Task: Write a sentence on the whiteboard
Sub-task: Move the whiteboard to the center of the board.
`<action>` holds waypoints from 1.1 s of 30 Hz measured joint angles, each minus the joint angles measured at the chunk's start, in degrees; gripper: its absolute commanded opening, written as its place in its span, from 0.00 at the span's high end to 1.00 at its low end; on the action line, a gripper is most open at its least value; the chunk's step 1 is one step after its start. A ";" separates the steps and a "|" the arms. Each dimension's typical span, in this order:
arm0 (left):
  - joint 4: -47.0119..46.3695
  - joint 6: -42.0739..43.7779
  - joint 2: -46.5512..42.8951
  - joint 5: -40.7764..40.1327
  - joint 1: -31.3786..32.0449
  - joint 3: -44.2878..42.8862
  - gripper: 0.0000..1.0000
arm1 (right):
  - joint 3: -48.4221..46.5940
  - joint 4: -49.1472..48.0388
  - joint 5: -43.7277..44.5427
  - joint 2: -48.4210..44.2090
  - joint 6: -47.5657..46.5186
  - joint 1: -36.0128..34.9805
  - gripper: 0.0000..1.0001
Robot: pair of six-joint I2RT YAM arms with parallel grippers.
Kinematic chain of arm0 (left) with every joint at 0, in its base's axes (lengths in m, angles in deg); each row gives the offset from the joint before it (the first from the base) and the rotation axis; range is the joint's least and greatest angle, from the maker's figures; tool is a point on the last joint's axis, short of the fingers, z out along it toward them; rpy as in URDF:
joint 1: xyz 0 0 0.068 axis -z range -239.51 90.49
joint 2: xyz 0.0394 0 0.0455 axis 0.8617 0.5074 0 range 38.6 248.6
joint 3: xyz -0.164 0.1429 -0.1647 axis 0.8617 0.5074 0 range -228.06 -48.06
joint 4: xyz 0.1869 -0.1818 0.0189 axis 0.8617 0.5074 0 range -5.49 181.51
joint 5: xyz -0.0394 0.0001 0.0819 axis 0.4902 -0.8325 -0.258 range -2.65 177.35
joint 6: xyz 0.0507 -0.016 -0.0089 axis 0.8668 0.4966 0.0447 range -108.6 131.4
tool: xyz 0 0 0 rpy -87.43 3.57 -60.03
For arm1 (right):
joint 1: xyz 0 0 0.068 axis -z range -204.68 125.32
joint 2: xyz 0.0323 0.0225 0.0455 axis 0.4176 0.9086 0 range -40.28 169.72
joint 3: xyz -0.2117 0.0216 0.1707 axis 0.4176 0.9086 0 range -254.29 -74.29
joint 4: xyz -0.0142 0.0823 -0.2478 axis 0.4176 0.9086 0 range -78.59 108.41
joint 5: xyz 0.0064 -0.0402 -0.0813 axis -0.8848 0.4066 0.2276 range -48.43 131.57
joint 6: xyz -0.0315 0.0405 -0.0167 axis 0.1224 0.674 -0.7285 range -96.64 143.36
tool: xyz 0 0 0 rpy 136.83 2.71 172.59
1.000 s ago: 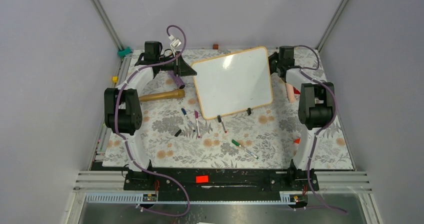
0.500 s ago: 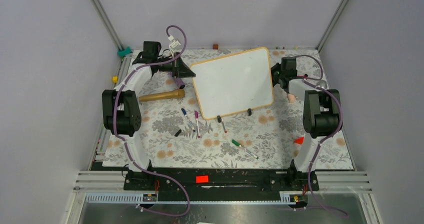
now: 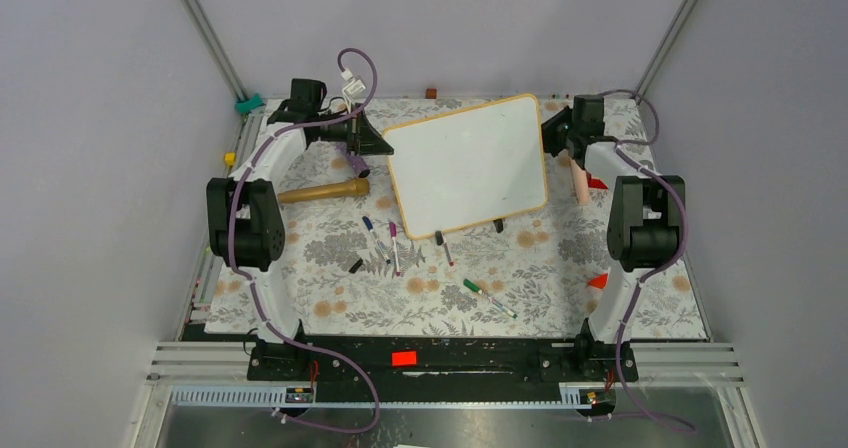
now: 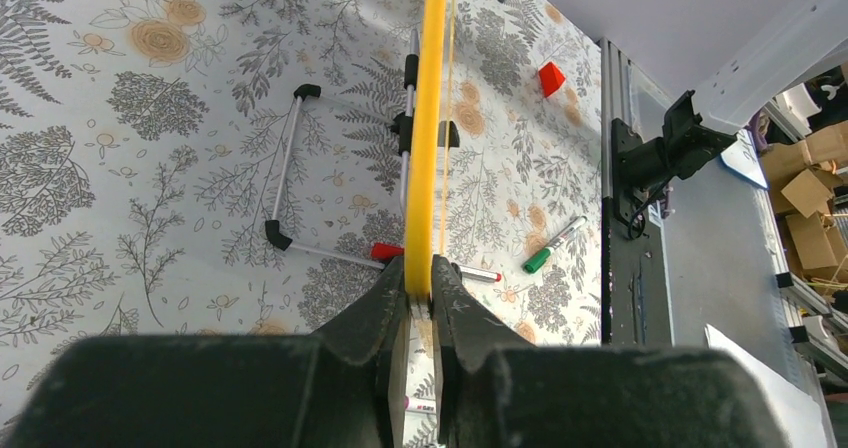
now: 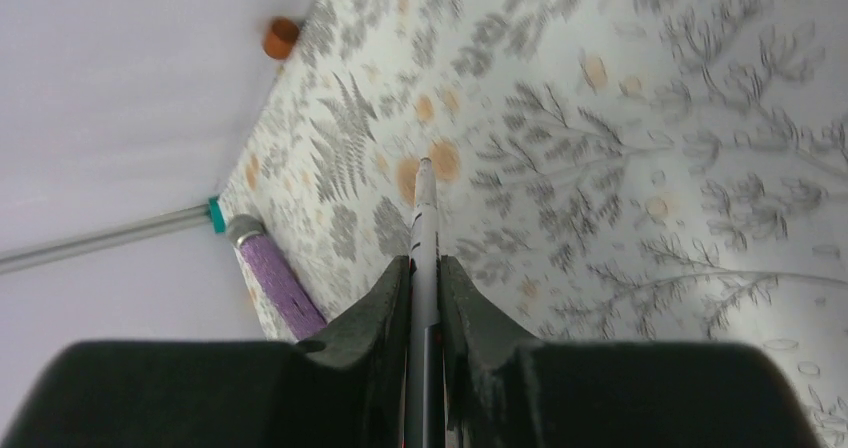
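- A cloth (image 3: 330,258) printed with grey ferns and tan flowers covers the table. Plain lilac-grey walls (image 3: 90,168) close it in on three sides, and aluminium rails (image 3: 205,33) run up the far corners.
- A black base bar (image 3: 450,360) crosses the near edge, with both arms bolted to it.
- The whiteboard (image 3: 468,163) is at the far middle of the cloth, skewed so that its right end lies further back. From above its glossy face is plain white, and two small black feet show at its near edge.
- The left gripper (image 3: 380,144) is clamped on the board's left edge. Its wrist view shows the fingers pinched on the orange-tan frame (image 4: 430,118), seen edge-on, with the wire stand (image 4: 288,163) over the cloth beyond.
- The right gripper (image 3: 556,133) is at the board's far right corner, closed tight on a thin marker (image 5: 424,208) whose pale tip points out past the fingers. It is too small from above to tell whether the tip meets the board.
- Loose markers (image 3: 392,246) lie on the cloth in front of the board, and a green-capped one (image 3: 490,299) is nearest the arms.
- A wooden handle (image 3: 325,190) and a purple cylinder (image 3: 352,158) lie left of the board, and a red wedge (image 3: 598,281) sits beside the right arm.
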State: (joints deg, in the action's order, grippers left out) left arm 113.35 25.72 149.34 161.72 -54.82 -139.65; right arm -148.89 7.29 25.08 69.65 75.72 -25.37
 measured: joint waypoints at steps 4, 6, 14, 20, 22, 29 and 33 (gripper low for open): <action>0.76 -0.90 1.66 0.04 0.50 -2.29 1.00 | -7.17 1.75 2.64 2.27 -0.11 0.96 1.00; 1.31 -1.49 2.21 -0.04 0.63 -2.95 1.00 | -10.03 2.49 4.02 3.26 -0.26 1.53 1.00; 2.95 -2.86 3.21 -0.17 0.83 -2.91 1.00 | -24.70 6.01 6.12 7.30 -1.16 3.43 1.00; 2.97 -2.89 3.28 -0.15 0.83 -2.93 1.00 | -31.61 9.57 5.31 7.45 -4.48 1.46 1.00; 3.13 -2.93 3.41 -0.15 0.83 -3.17 1.00 | -34.95 12.07 5.31 8.11 -6.51 -0.33 1.00; 3.67 -3.23 3.85 -0.17 0.83 -3.78 1.00 | -60.78 28.26 7.04 19.08 -15.41 -7.37 1.00; 4.04 -3.23 3.89 -0.17 0.83 -3.96 1.00 | -73.24 39.76 8.63 25.68 -20.55 -9.46 1.00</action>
State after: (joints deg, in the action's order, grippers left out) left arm 117.39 22.49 153.23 161.54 -53.99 -143.61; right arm -222.14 47.05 33.71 95.33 55.17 -34.84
